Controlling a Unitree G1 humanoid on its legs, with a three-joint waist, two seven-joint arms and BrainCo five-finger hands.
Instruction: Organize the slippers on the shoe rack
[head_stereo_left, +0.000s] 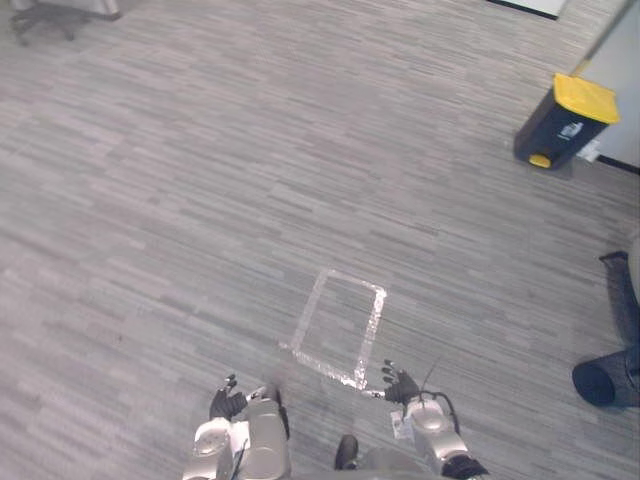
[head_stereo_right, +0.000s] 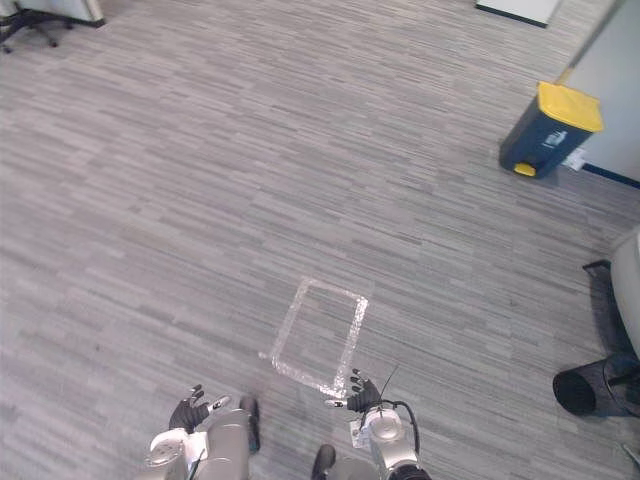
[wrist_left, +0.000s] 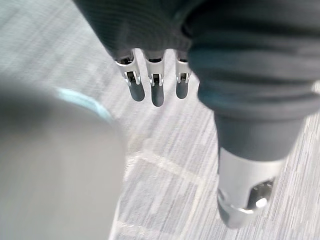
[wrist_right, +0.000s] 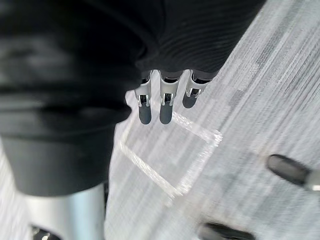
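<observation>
my left hand (head_stereo_left: 228, 402) and right hand (head_stereo_left: 401, 385) spread, empty, near the tape square (head_stereo_left: 338, 328); tidying not yet begun, i reckon.

Soft, even light from above fills the room. The grey carpet floor (head_stereo_left: 200, 200) is bright and carries no hard shadows. The taped rectangle (head_stereo_left: 338, 328) glints, most strongly along its near edge. Beyond it to the right, the yellow-lidded bin (head_stereo_left: 560, 122) throws only a faint, short shadow at its base. In the right wrist view the floor past the rectangle is washed nearly white. Small highlights sit on the left robot hand (wrist_left: 156, 92).
</observation>
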